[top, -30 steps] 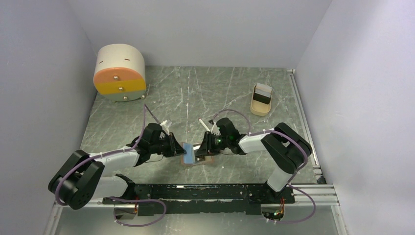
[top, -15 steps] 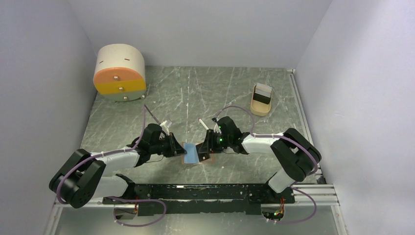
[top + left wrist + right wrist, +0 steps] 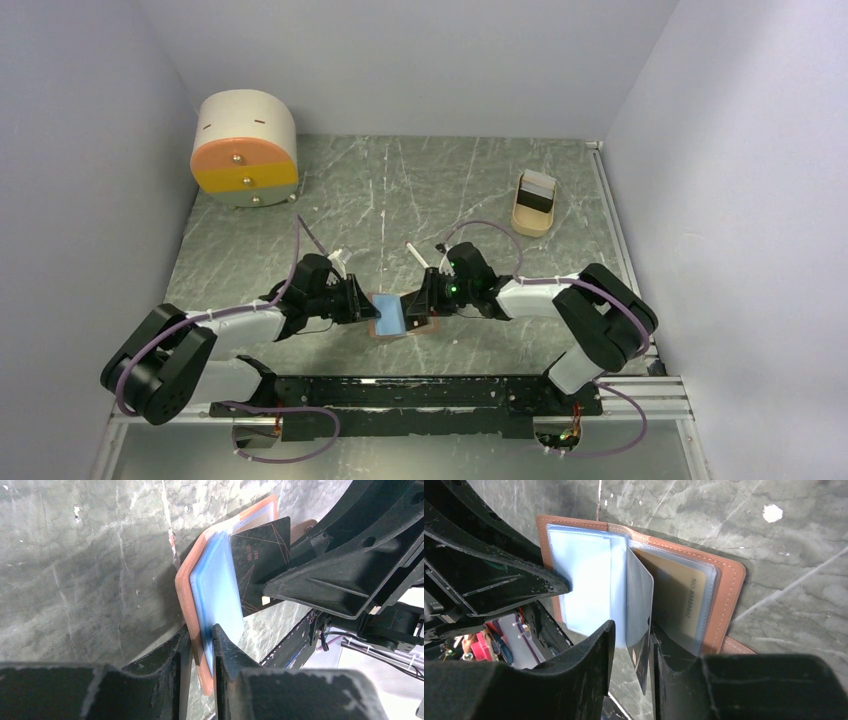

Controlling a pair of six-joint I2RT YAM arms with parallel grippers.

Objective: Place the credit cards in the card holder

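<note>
The right gripper (image 3: 634, 630) was partly open around the black card (image 3: 260, 550); its fingers stood narrow, and a clear sleeve leaf (image 3: 640, 595) of the card holder (image 3: 729, 595) stood between them beside the card. The left gripper (image 3: 200, 630) was pinching the near edge of the holder, with the brown cover and the blue sleeve together between its fingers.

In the last second the right arm had swung its elbow outward to the right while its gripper stayed at the holder; from above, more of the blue sleeve showed than before, so the holder lay more fully open. I judged that the card was being lined up with a pocket while the other arm kept the holder from sliding. Whether the card's edge had already entered the pocket I could not tell, because the fingers hid it; most of the card stood out in the air above the sleeves, so it was not seated.

One gold card (image 3: 679, 605) already lay in the right-hand sleeve; the holder rested open on the table (image 3: 450, 180) between the two grippers, toward the arms' side. Another black card with a white band (image 3: 538, 188) stood in a beige tray (image 3: 530, 222), well apart at the far right; so the task seemed only partly done.
</note>
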